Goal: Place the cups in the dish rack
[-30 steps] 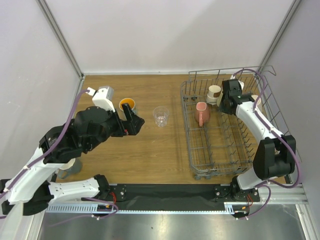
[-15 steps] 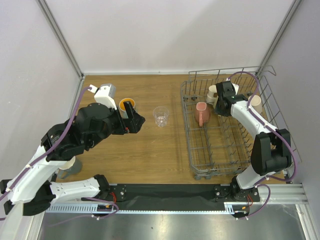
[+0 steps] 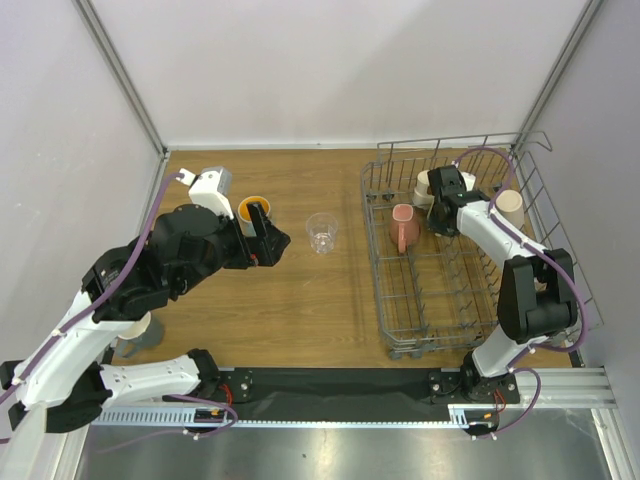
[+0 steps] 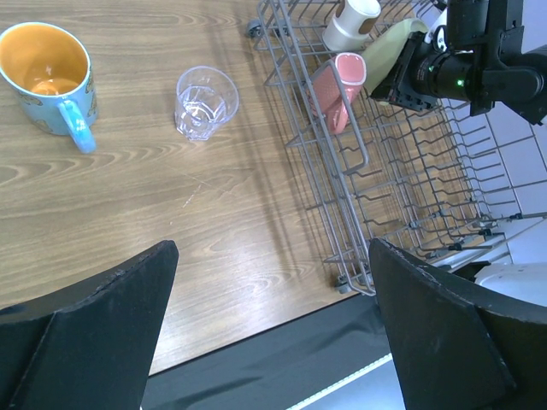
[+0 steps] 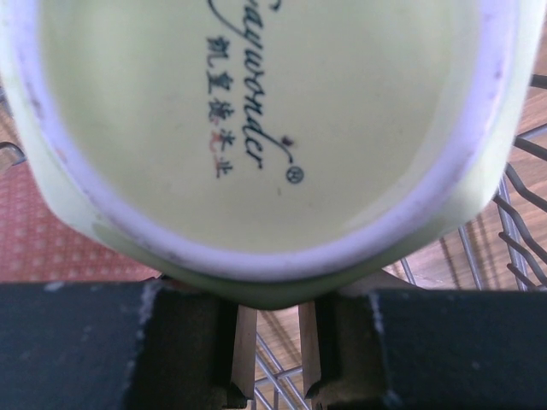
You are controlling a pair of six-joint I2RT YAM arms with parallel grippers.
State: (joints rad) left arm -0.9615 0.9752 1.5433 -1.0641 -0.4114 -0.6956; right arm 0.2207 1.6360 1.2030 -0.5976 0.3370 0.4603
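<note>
Seen from the desk (image 3: 300,310), both arms have black bases (image 3: 205,372) at its near edge. The left arm (image 3: 110,340) has white shells low down, bulky black joint housings above, and a white block (image 3: 208,190) beside the left claw (image 3: 264,232). The right arm (image 3: 500,235) matches. Lilac cables (image 3: 150,215) trail along each. The right claw (image 5: 266,342) has matte-black, square-edged fingers.

Wooden table (image 3: 300,300) carries the blue mug (image 3: 254,208) just beside the left gripper (image 3: 268,228), the clear glass (image 3: 321,232) near it on its right, and the dish rack (image 3: 440,295) well apart, beyond the glass
</note>
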